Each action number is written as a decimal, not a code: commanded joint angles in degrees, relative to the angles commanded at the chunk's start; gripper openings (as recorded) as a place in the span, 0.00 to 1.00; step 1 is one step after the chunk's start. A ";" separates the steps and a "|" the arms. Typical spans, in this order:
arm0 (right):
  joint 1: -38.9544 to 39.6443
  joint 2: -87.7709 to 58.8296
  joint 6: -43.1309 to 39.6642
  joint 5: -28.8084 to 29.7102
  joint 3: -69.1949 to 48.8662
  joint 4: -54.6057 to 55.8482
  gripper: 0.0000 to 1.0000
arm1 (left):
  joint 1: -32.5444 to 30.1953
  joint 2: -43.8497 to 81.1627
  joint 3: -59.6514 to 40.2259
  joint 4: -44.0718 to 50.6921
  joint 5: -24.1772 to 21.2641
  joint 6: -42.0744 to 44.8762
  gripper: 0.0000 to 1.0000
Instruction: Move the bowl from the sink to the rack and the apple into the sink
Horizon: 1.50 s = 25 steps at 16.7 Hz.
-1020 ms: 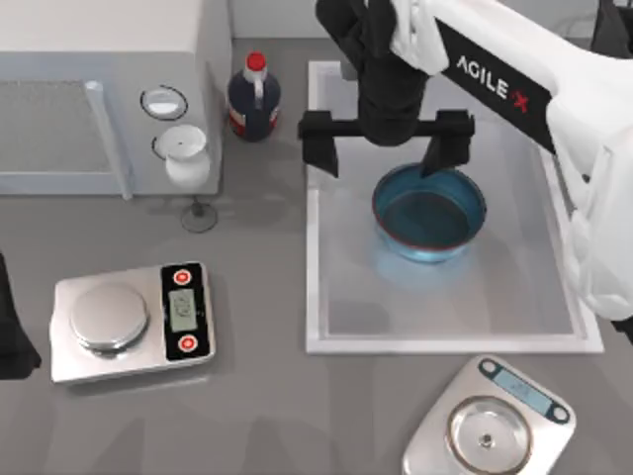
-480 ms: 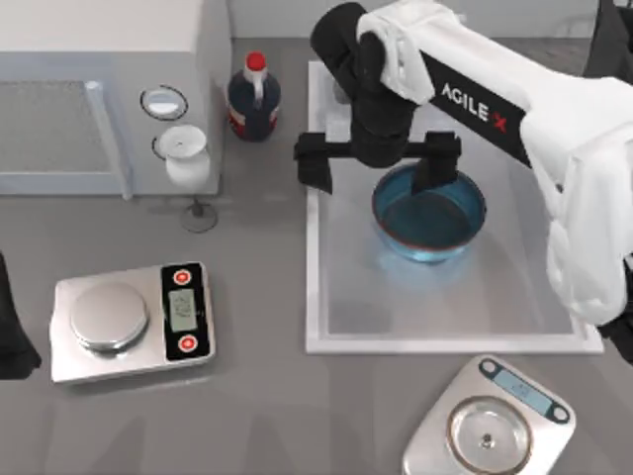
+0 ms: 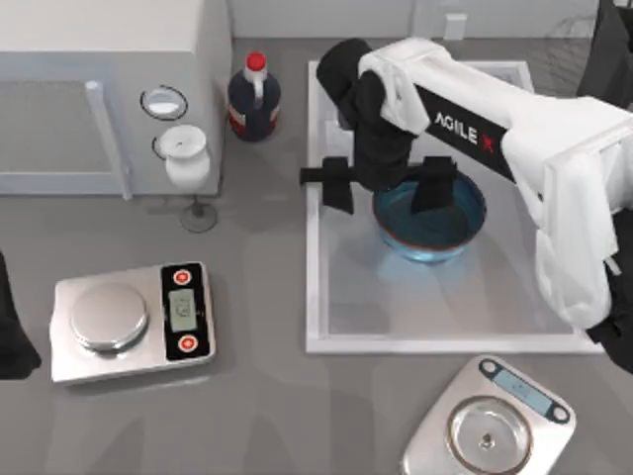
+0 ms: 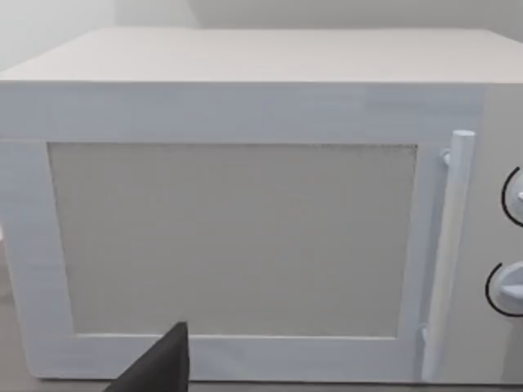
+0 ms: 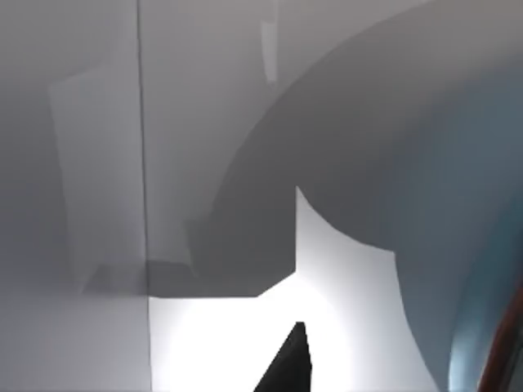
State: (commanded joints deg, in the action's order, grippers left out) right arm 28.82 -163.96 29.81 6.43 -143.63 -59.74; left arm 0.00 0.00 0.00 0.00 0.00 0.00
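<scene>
Compared with half a second ago, the right arm has come lower and a little toward the near side of the sink (image 3: 321,297). Its claw (image 3: 388,185) is now narrower than before, but the fingers are still spread apart and hold nothing. One finger (image 3: 435,185) stands inside the bowl (image 3: 435,233), at its far rim; the other finger (image 3: 336,183) is outside the bowl, near the left wall of the sink. The bowl has not moved: it rests on the sink floor, roughly in the middle of the basin. In the right wrist view the blue wall of the bowl (image 5: 458,204) is very close beside a dark fingertip (image 5: 286,363).

Around the bowl there is free sink floor on the near side and on the left side. The rack (image 3: 574,49) is at the far right corner, behind the sink. A dark bottle (image 3: 254,99) with a red cap stands just outside the left rim of the sink, beside the microwave (image 3: 109,89). Two scales lie on the tabletop (image 3: 267,396): one (image 3: 134,322) at the left, one (image 3: 490,421) near the front rim of the sink.

The left arm is parked at the left edge of the tabletop; its wrist view faces the microwave door (image 4: 237,237).
</scene>
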 joint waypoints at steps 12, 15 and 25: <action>0.00 0.00 0.00 0.00 0.00 0.00 0.10 | 0.00 0.00 0.00 0.00 0.00 0.00 1.00; 0.00 0.00 0.00 0.00 0.00 0.00 0.00 | 0.00 0.00 0.00 0.00 0.00 0.00 1.00; 0.94 2.19 0.97 0.23 1.48 -1.12 0.00 | 0.00 0.00 0.00 0.00 0.00 0.00 1.00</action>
State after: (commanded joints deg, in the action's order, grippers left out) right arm 29.76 -161.77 30.78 6.66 -142.15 -60.87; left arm 0.00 0.00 0.00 0.00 0.00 0.00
